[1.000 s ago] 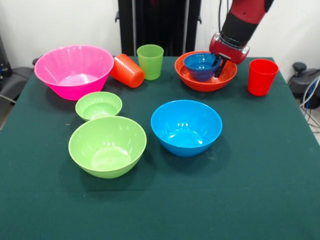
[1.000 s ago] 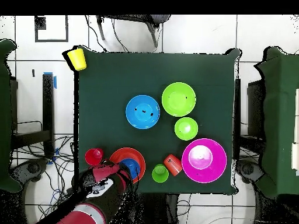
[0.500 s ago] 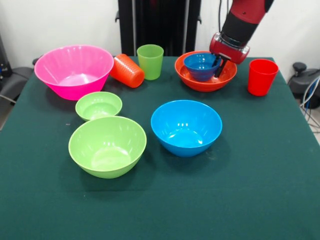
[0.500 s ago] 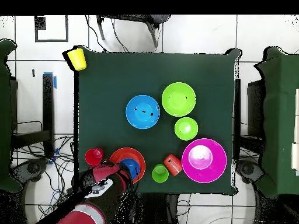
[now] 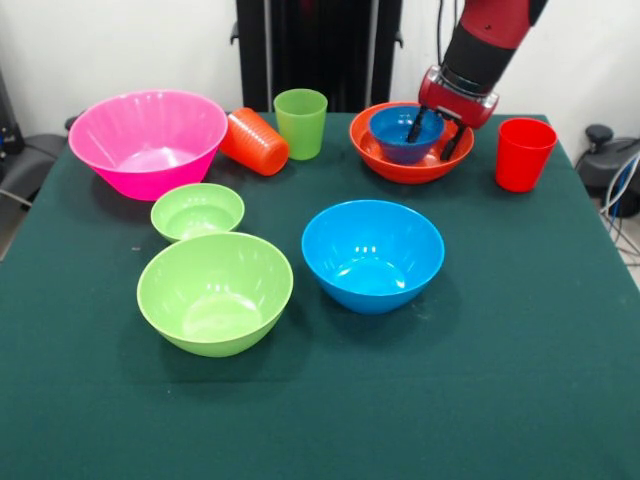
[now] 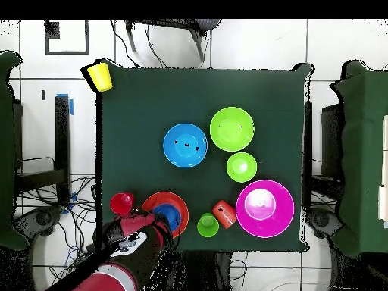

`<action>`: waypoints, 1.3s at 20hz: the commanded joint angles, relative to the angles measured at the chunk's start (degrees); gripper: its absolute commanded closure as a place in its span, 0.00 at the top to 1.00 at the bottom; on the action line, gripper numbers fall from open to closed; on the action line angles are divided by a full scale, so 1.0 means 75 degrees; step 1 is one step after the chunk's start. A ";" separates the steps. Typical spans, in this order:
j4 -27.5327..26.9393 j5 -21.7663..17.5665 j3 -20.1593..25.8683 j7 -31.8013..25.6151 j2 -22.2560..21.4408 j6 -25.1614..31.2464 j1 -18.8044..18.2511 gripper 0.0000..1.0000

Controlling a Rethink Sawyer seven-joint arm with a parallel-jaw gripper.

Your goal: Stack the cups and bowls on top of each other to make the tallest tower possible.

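Observation:
The small dark blue bowl (image 5: 400,135) sits inside the wide orange bowl (image 5: 385,166) at the far right of the table. My gripper (image 5: 433,133) is open, one finger inside the blue bowl and the other outside its right rim. In the overhead view the arm (image 6: 125,250) covers part of this pair (image 6: 173,216). A red cup (image 5: 523,153) stands to the right. The light green cup (image 5: 300,122) stands upright, and the orange cup (image 5: 255,140) lies on its side beside it. A yellow cup (image 6: 99,76) sits beyond the table's corner.
The huge pink bowl (image 5: 148,140) stands at the far left. The small green bowl (image 5: 197,211) and large green bowl (image 5: 214,292) sit in front of it. The large blue bowl (image 5: 372,255) is mid-table. Green cloth (image 5: 500,380) covers the table.
The gripper's fingers, pinched on the small dark blue bowl's right rim before, have spread apart. The bowl stays in the orange bowl.

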 commanded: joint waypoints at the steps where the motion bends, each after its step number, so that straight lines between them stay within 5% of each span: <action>1: -0.0036 0.0267 0.1046 0.1088 0.0304 -0.0283 -0.0084 1.00; 12: -0.0060 0.0271 0.1057 0.1007 0.0195 -0.0023 -0.0131 1.00; 26: 0.0343 0.0450 0.1289 0.1082 -0.0848 0.0753 -0.0137 1.00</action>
